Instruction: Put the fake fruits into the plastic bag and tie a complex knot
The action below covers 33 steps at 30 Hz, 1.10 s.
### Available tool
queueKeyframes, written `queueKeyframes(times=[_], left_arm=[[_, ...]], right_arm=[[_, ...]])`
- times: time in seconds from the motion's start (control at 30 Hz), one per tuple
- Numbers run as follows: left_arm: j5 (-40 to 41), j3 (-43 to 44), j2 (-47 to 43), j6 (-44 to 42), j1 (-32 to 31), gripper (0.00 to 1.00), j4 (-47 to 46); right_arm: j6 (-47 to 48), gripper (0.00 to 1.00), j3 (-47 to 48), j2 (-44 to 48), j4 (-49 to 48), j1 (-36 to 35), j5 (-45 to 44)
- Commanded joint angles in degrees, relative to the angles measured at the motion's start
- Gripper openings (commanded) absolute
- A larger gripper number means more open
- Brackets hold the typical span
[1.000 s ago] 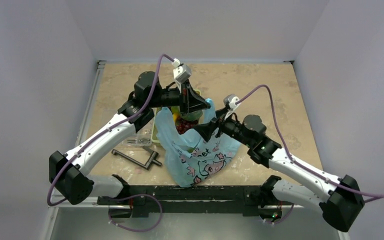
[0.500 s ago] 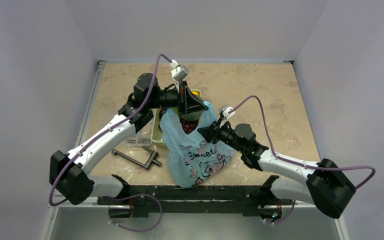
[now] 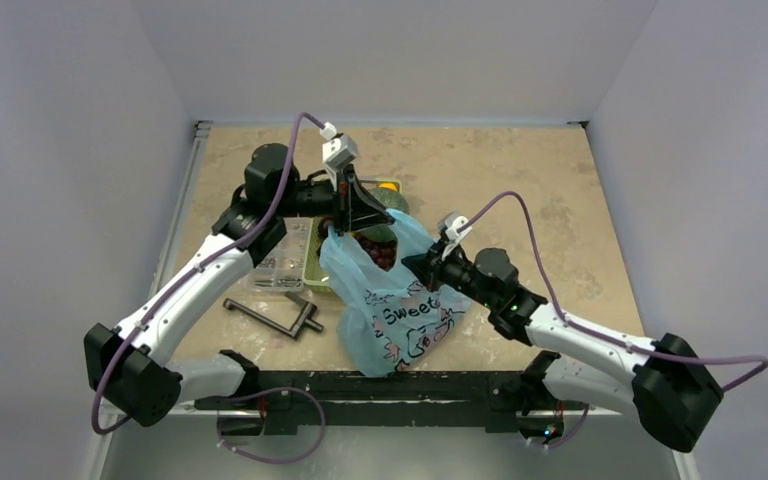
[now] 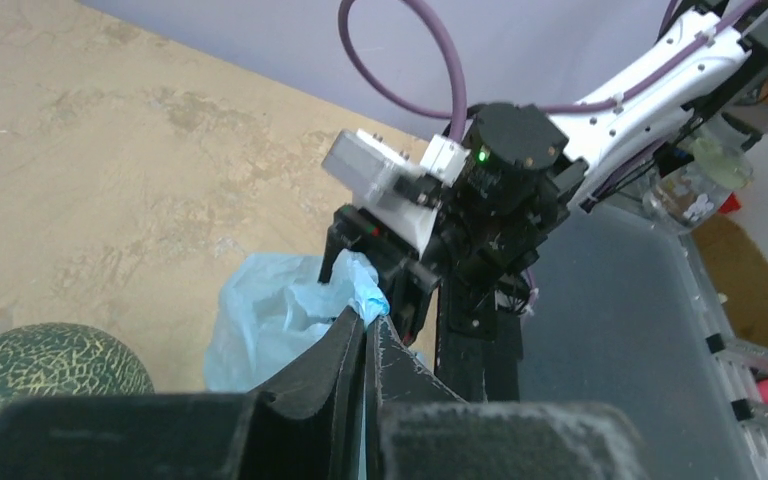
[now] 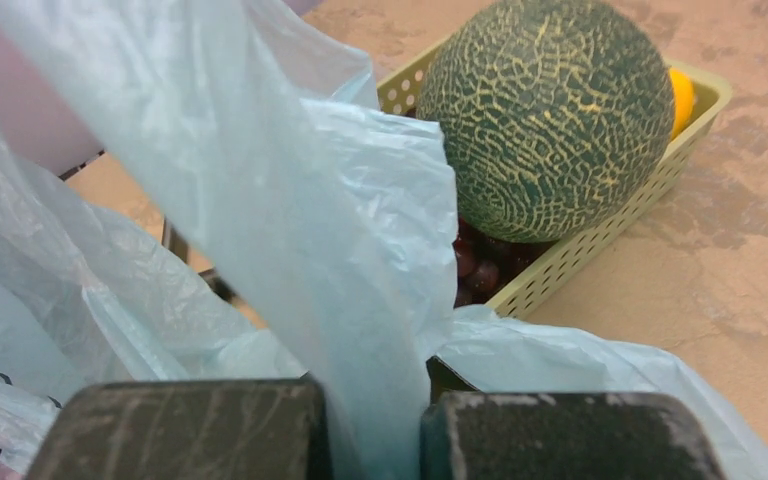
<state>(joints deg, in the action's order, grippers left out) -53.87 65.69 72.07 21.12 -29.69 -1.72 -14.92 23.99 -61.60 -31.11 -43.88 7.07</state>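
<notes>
The light-blue plastic bag (image 3: 392, 312), printed "Sweet", stands upright at the near middle of the table. My left gripper (image 3: 343, 228) is shut on its right handle (image 4: 365, 292) and holds it up. On the bag's right side, my right gripper (image 3: 413, 264) is shut on a strip of film (image 5: 360, 300). The bag's mouth is stretched between them. Behind the bag sits a green mesh basket (image 5: 600, 240) that holds the netted melon (image 5: 550, 110), a small orange (image 5: 682, 100) and dark grapes (image 5: 475, 262). What lies inside the bag is hidden.
A clear compartment box (image 3: 280, 262) lies left of the basket. In front of it, near the table's front edge, lies a black L-shaped tool (image 3: 275, 318). Walls close in the table on its left, back and right.
My right gripper has closed on the bag's right side. The left arm has drawn its handle to the left.
</notes>
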Motion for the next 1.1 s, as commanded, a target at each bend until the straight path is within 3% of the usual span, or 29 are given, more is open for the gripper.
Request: queueKeyframes(times=[0.0,0.2,0.43,0.5,0.53,0.6,0.67,0.9,1.07], left_arm=[[-2.24,-0.23,-6.24,-12.04,2.65,0.0,5.32],[4.57,-1.12,-8.94,-28.35,5.08,0.0,16.29],[13.83,1.58,-7.46,-39.47,5.3,0.0,26.44],[8.53,2.23,-7.66,-41.86,6.11,0.0,27.43],[5.92,3.32,-7.46,-43.17,6.13,0.06,28.18],[1.29,6.23,-6.31,-43.06,6.03,0.44,28.38],[0.86,10.22,-4.45,-43.08,4.83,0.57,29.06],[5.7,21.18,0.84,-59.43,-6.07,0.61,37.23],[5.21,24.84,6.7,-71.3,-10.16,0.55,44.49]], right_arm=[[5.45,0.0,0.1,6.46,11.71,0.2,-0.87],[5.01,0.0,-0.76,7.59,13.07,0.21,-1.78],[5.02,0.0,0.05,5.88,13.35,0.22,-0.78],[4.98,0.0,0.45,5.69,13.57,0.13,-0.91],[4.96,0.0,0.71,5.35,13.66,0.11,-1.43],[4.99,0.0,1.55,4.25,14.29,0.11,-2.16],[4.9,0.0,2.52,3.26,14.91,0.12,-2.56],[4.23,0.0,3.79,1.5,14.41,-0.14,-1.99],[5.45,0.03,4.19,1.92,14.42,-0.18,-1.24]])
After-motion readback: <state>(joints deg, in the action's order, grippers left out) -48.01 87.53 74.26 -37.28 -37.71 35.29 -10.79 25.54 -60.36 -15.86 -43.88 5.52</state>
